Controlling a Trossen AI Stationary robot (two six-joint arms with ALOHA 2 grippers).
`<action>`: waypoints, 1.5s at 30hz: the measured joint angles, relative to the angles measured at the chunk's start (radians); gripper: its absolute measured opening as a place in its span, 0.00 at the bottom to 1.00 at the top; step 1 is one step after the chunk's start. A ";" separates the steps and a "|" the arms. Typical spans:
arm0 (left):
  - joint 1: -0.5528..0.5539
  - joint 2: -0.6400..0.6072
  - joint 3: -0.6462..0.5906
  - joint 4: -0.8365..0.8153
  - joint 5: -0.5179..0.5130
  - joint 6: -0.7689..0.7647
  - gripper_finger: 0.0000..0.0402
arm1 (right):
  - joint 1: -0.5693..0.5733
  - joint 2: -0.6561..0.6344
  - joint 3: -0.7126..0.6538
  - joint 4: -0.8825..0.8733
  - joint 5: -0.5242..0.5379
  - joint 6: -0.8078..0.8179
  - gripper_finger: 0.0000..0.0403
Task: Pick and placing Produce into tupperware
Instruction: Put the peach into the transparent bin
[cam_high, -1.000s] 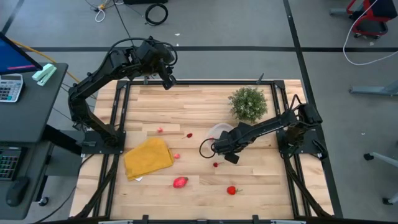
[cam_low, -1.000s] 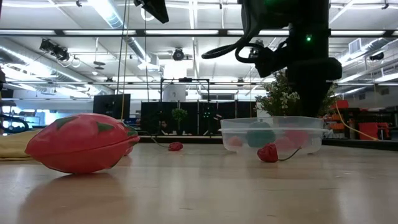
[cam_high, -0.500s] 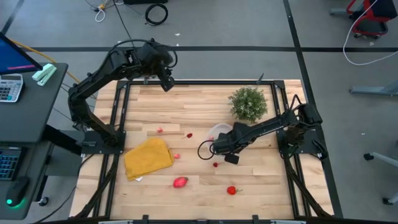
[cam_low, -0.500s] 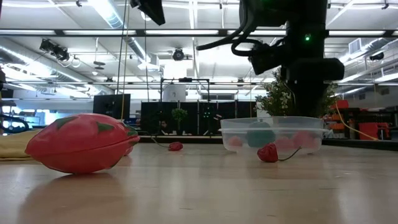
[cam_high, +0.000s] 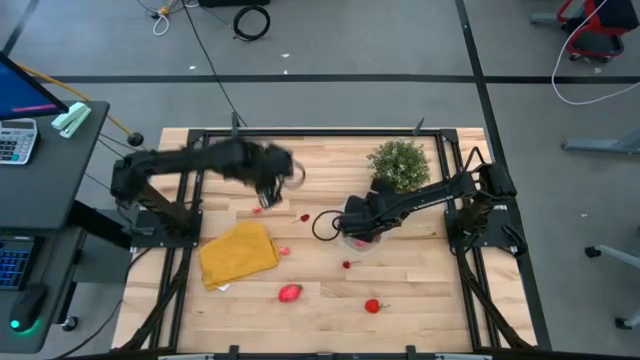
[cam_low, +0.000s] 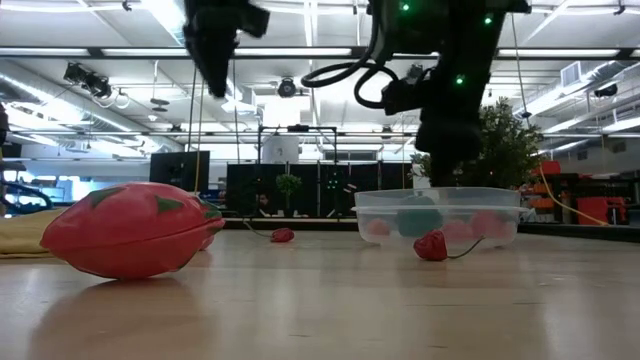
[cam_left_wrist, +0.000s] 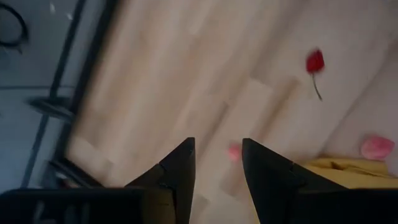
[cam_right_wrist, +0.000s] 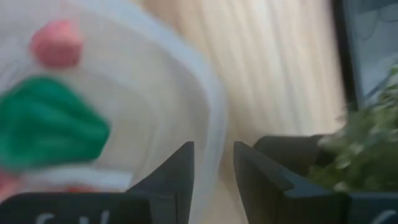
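The tupperware (cam_low: 437, 216) sits on the bench (cam_high: 320, 280) beside the potted plant (cam_high: 398, 165), with a green piece (cam_right_wrist: 53, 130) and pink pieces inside. The right claw (cam_right_wrist: 213, 163) hangs over its rim, fingers slightly apart and empty. The left claw (cam_left_wrist: 217, 160), also parted and empty, hovers above a small pink piece (cam_left_wrist: 234, 152) near the yellow cloth (cam_high: 238, 253). More produce lies scattered. Risk: the right claw could catch the rim and shove the bowl, and the left could nudge its small piece away

Potted plant (cam_high: 398, 165) crowds the tupperware's (cam_high: 350, 212) far side.
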 joint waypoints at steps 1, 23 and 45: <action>-0.027 0.000 -0.048 0.019 0.001 -0.046 0.35 | -0.004 0.000 0.000 0.011 0.019 -0.001 0.30; -0.057 0.000 -0.677 0.576 0.007 -0.419 0.34 | 0.057 0.000 0.000 0.059 0.007 -0.016 0.30; -0.037 0.002 -0.685 0.553 0.023 -0.380 0.31 | 0.112 0.000 0.000 0.058 -0.007 0.074 0.30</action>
